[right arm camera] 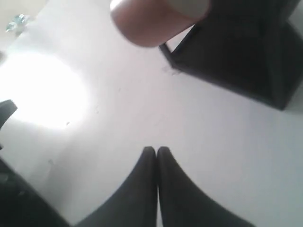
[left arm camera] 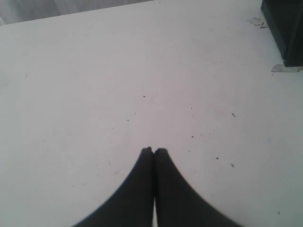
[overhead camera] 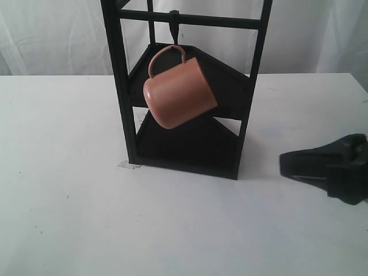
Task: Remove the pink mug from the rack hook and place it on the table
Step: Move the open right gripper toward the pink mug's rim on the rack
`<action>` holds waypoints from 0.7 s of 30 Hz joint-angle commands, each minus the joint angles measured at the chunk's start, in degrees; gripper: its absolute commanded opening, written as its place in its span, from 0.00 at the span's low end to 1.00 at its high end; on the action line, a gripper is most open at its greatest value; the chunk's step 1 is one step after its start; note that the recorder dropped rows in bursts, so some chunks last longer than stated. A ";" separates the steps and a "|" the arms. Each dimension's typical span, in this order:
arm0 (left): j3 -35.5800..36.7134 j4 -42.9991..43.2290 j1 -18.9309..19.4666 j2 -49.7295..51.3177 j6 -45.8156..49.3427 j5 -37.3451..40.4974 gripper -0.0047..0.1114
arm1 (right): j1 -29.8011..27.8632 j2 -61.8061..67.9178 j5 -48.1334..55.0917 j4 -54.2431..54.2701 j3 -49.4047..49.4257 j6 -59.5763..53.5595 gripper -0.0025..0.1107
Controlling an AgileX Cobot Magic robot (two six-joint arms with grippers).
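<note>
Right claw [overhead camera: 284, 163], tips together, left claw [left arm camera: 154, 151] likewise; pink mug [overhead camera: 179, 92] tilted on rack hook [overhead camera: 173, 27] above table [overhead camera: 86, 190], inside partly visible.

My right claw [overhead camera: 283, 164] is matte black, fingers [right arm camera: 137, 189] tapering like wedges to blunt tips; my left claw [left arm camera: 154, 150] matches, smoothly curved.

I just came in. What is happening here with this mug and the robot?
Nothing is being handled yet. The pink mug hangs by its handle from the rack hook on the black rack, which stands on the white table. In the exterior view the right gripper is low, to the right of the rack, shut and empty. The left gripper is also shut and empty, over the table away from the rack.
</note>
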 commanded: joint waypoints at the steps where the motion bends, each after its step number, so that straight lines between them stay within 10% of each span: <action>1: 0.11 -0.32 -0.43 -0.23 -0.06 -0.30 0.04 | 1.87 7.78 9.47 2.02 -3.87 -2.04 0.02; 21: 0.11 -0.32 -0.43 -0.23 -0.06 -0.30 0.04 | 8.06 16.02 -4.64 2.89 -13.68 -24.23 0.06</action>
